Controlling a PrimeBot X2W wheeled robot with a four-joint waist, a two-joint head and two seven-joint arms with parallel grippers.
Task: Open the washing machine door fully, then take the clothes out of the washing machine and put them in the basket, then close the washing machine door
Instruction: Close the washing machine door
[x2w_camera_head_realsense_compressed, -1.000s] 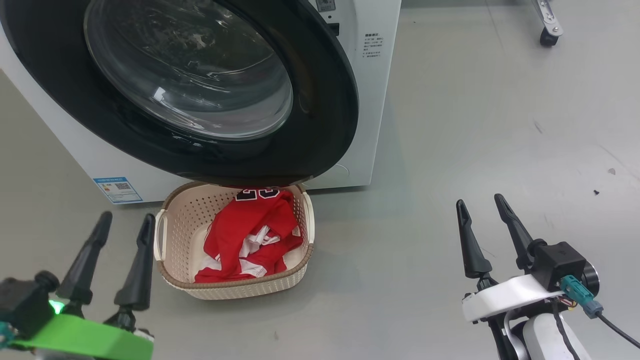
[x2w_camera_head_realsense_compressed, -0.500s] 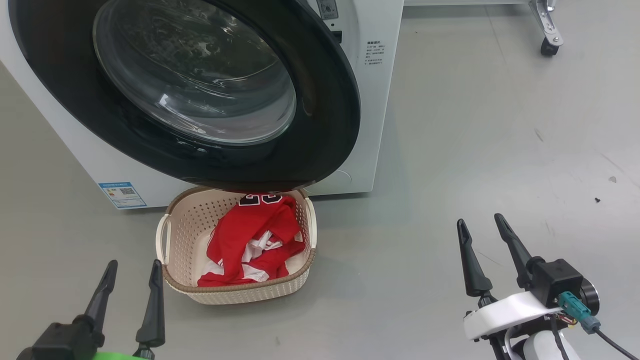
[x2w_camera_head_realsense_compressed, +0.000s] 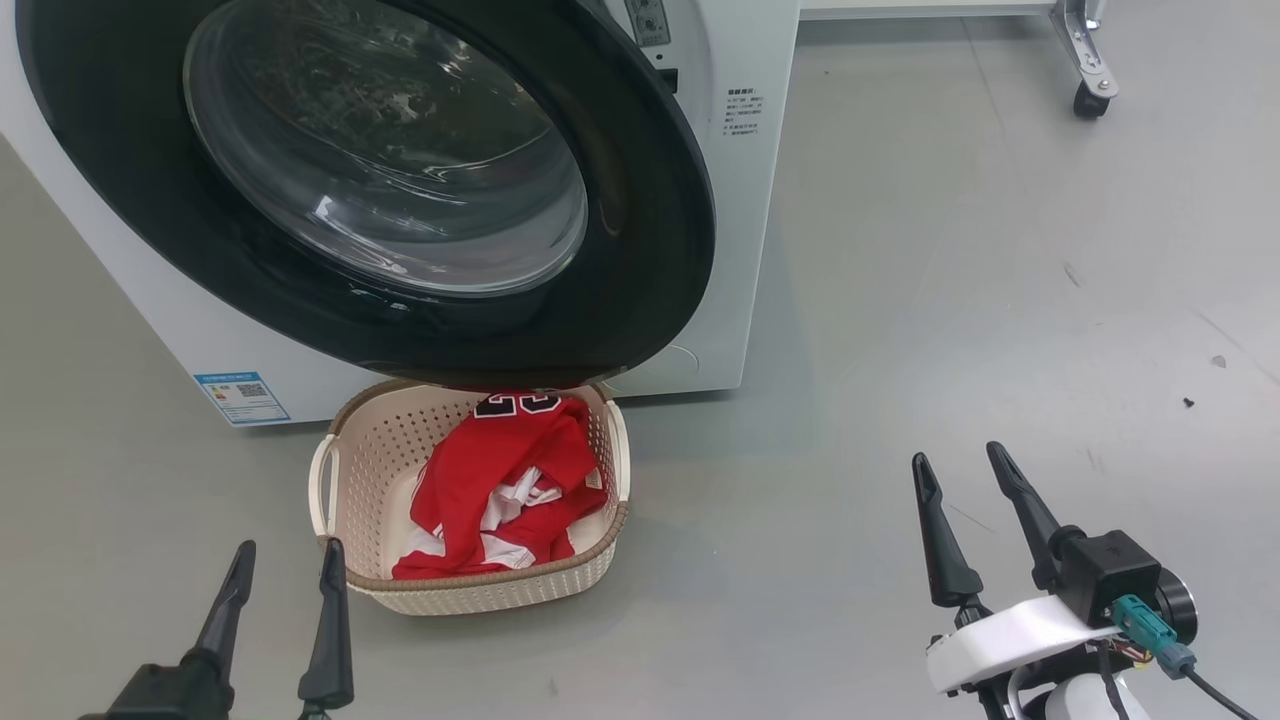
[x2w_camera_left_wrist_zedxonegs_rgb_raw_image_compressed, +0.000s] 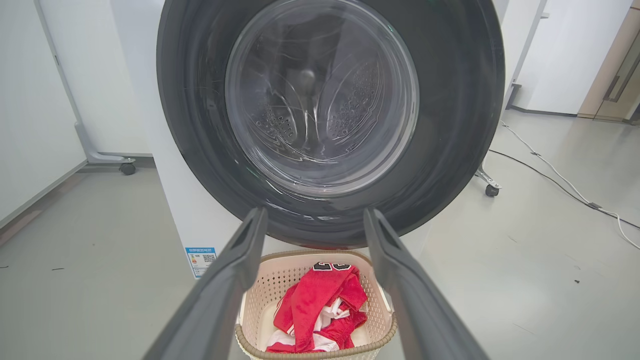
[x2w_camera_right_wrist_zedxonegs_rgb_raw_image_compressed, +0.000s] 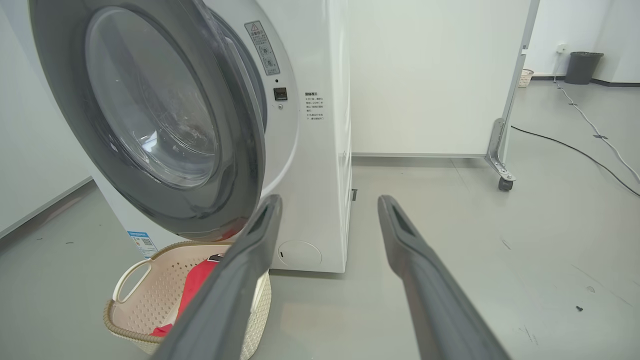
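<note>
1. The door (x2w_camera_head_realsense_compressed: 380, 170) is the thing to watch. In the right wrist view its right edge stands off the washer (x2w_camera_head_realsense_compressed: 745, 200), so I'd call it ajar, not latched. Closing it looks like the only step to go.
2. Clothes (x2w_camera_head_realsense_compressed: 500, 480) are in the basket (x2w_camera_head_realsense_compressed: 480, 598), a red heap with the numbers at the back end. Through the glass in the left wrist view the drum (x2w_camera_left_wrist_zedxonegs_rgb_raw_image_compressed: 315, 110) looks empty, though with that glare I wouldn't swear to it.
3. The basket sits on the floor (x2w_camera_head_realsense_compressed: 950, 250) just in front of the washer, its back end tucked under the door's lower rim.
4. Left gripper (x2w_camera_head_realsense_compressed: 289, 548) hangs just beside the basket's near left corner, jaws spread wide, nothing in them. Right gripper (x2w_camera_head_realsense_compressed: 955, 455) is well off to the right over bare floor, same deal: wide and empty.
5. What could go wrong: too soft a push and the door bounces back off the latch. The rim's glossy and curved, so a fingertip could skid onto the glass.
6. The left arm going forward could clip the basket and shove it, being that near. The heap also rides high at the back, right below the rim, so the door might drag fabric.
</note>
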